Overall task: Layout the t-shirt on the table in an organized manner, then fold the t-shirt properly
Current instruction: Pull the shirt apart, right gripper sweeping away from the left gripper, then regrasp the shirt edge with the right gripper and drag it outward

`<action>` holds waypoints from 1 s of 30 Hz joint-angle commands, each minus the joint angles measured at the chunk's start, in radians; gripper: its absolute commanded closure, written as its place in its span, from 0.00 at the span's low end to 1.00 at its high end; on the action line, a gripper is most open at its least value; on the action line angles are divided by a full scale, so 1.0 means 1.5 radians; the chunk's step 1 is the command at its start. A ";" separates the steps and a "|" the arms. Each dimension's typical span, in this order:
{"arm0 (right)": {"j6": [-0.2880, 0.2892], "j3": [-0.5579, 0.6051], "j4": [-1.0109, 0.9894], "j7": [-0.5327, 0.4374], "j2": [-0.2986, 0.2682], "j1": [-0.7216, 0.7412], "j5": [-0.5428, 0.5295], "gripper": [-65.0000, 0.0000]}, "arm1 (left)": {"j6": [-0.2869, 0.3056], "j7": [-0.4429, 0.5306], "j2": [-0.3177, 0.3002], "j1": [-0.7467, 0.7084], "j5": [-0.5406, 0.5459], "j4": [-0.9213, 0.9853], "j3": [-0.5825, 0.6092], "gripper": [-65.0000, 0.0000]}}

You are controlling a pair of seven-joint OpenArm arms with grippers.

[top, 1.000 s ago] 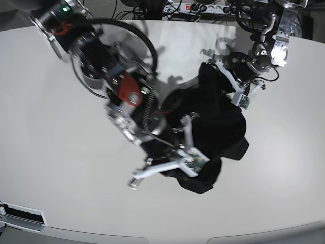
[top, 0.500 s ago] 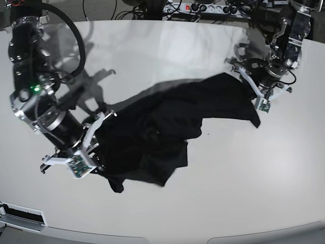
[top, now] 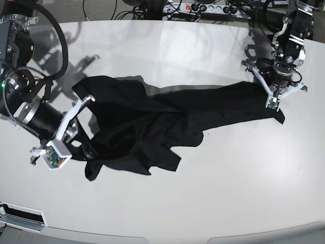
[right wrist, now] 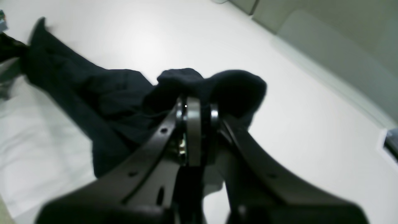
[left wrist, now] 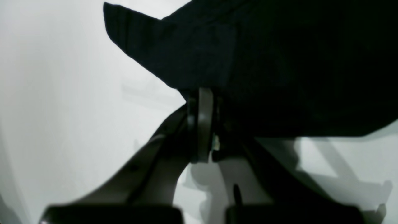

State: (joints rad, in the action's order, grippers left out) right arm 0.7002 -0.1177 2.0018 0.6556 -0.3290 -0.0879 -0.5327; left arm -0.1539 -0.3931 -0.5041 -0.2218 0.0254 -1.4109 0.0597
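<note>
A black t-shirt [top: 167, 119] is lying stretched across the middle of a large glossy white table [top: 167, 208], pulled out between two robot arms. At the far right of the base view, the left gripper [top: 272, 99] is pinching one end of the fabric, its jaws pressed together on the cloth; the wrist view shows a pointed corner of fabric sticking out past the fingers [left wrist: 202, 124]. At the near left, the right gripper [top: 81, 133] is clamping a bunched fold of the shirt [right wrist: 211, 85] between nearly closed jaws. The shirt's middle is sagging in rumpled folds, with a loose flap trailing toward the near edge. Cables [top: 152, 6] are lying beyond the far edge.
</note>
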 commanded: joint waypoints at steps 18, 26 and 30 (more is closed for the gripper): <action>-0.085 -0.007 -0.025 0.028 -0.004 -0.019 0.163 0.42 | 0.030 -0.003 -0.009 0.002 0.006 -0.005 -0.003 0.53; -0.035 -0.001 0.023 0.025 0.013 -0.018 -0.022 0.42 | 0.030 -0.010 -0.009 -0.001 0.006 -0.005 -0.003 0.53; -0.062 0.054 -0.070 0.025 0.040 0.037 0.029 0.42 | 0.030 -0.009 -0.009 0.001 0.006 -0.005 -0.003 0.53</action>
State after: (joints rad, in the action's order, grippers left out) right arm 0.6083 -0.0296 1.8755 0.7204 -0.2596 -0.0509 -0.4683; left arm -0.1158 -0.3862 -0.5095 -0.2188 0.0296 -1.4132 0.0578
